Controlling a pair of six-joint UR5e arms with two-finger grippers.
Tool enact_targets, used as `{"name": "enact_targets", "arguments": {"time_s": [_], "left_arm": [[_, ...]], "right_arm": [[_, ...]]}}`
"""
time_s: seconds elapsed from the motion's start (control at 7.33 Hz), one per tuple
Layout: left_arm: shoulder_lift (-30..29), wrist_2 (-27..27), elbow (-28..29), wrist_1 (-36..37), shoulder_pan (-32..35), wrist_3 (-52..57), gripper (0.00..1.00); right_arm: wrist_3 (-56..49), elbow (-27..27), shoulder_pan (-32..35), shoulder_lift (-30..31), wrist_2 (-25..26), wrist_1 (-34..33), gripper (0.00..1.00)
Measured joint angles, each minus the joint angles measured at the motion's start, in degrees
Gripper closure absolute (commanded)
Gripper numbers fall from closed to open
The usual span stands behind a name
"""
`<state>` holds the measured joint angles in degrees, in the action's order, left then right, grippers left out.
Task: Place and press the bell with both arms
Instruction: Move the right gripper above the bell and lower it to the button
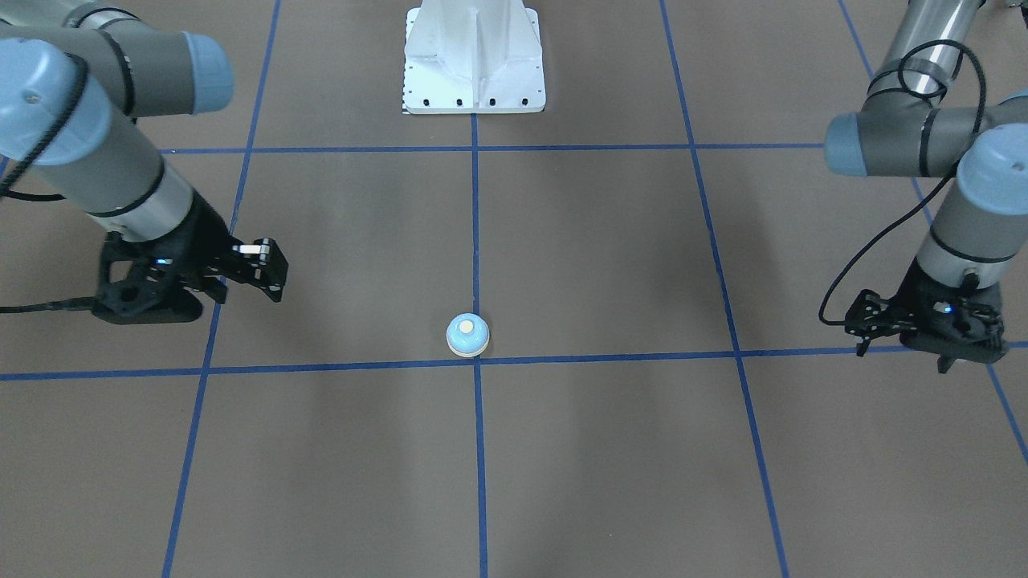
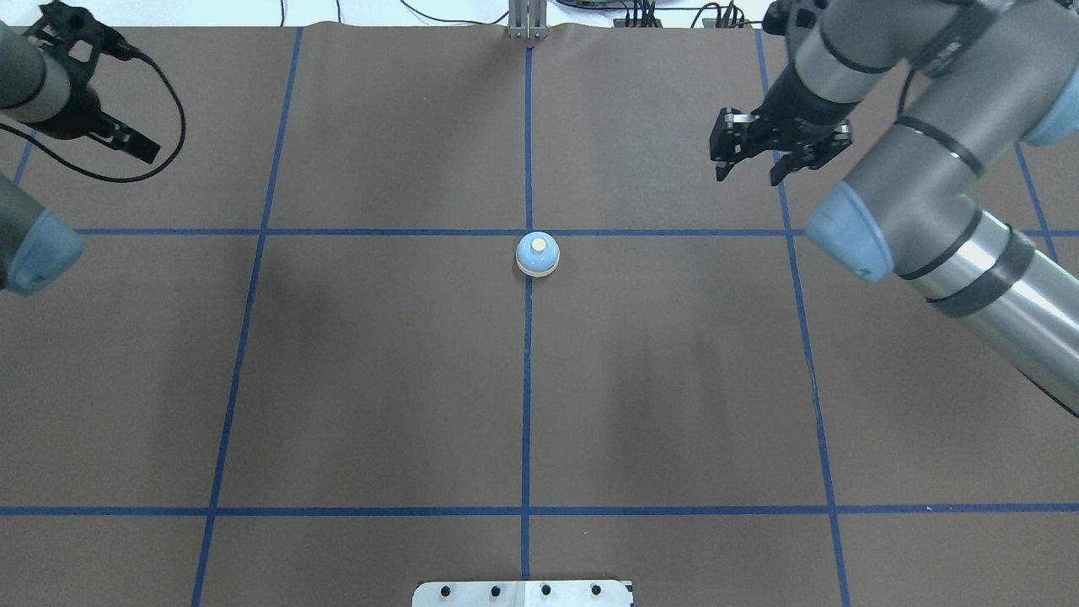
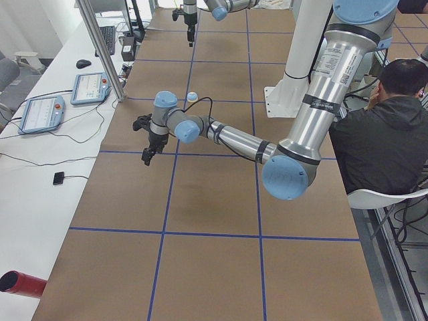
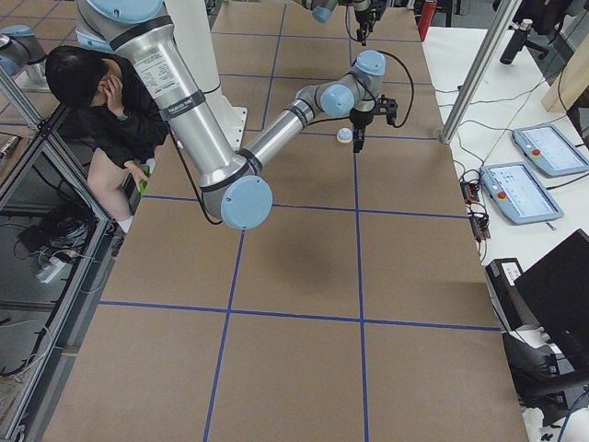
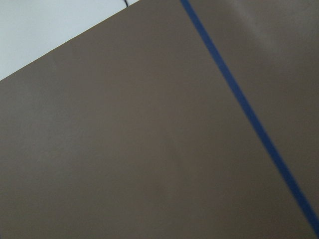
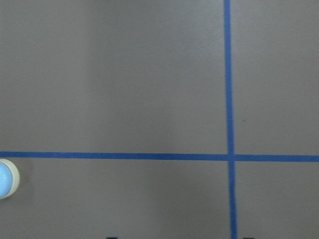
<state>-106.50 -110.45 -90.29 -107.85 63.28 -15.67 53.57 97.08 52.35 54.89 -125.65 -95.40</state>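
Observation:
The small light-blue bell (image 1: 467, 335) with its cream button stands upright on the brown table, at a crossing of blue tape lines; it also shows in the overhead view (image 2: 537, 254) and at the left edge of the right wrist view (image 6: 5, 178). My right gripper (image 2: 748, 177) is open and empty, hovering well to the bell's right and farther back; it sits at the left of the front-facing view (image 1: 249, 297). My left gripper (image 1: 903, 360) looks open and empty, far to the bell's other side near the table's edge (image 2: 135, 147). Neither gripper touches the bell.
The white bolted pedestal (image 1: 474, 56) stands at the robot's side of the table. A seated person (image 3: 384, 127) is beside the base. A side bench holds control tablets (image 3: 40, 110), and a red cylinder (image 3: 20, 284) lies there.

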Motion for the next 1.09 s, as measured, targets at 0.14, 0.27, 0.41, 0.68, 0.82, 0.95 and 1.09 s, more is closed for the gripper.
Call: {"name": "enact_targets", "arguments": {"time_s": [0.14, 0.27, 0.41, 0.68, 0.82, 0.95, 1.09], "left_arm": [[3.31, -2.01, -2.29, 0.01, 2.26, 2.72, 0.0], [5.8, -4.05, -3.81, 0.08, 4.48, 5.33, 0.0], [7.68, -5.4, -4.79, 0.18, 6.33, 7.85, 0.0], [10.85, -6.34, -6.26, 0.2, 8.48, 11.38, 0.0], [11.76, -6.64, -6.59, 0.14, 9.02, 11.95, 0.0], [12.2, -6.86, -6.69, 0.12, 9.31, 12.2, 0.0], [12.38, -6.96, -6.71, 0.1, 9.43, 12.26, 0.0]], "right_arm": [[2.08, -3.39, -2.34, -3.75, 1.3, 0.0, 1.0], [3.47, -7.99, -4.2, -8.25, 1.93, 0.08, 1.0], [4.09, -12.91, -5.74, -12.73, 2.23, 0.22, 1.0], [4.34, -20.72, -8.17, -19.33, 2.51, 0.51, 1.0], [4.26, -23.27, -9.28, -21.1, 3.07, 0.77, 1.0], [4.21, -25.58, -10.49, -22.24, 4.06, 1.87, 1.0], [4.19, -27.64, -11.57, -22.75, 4.82, 3.77, 1.0]]}}
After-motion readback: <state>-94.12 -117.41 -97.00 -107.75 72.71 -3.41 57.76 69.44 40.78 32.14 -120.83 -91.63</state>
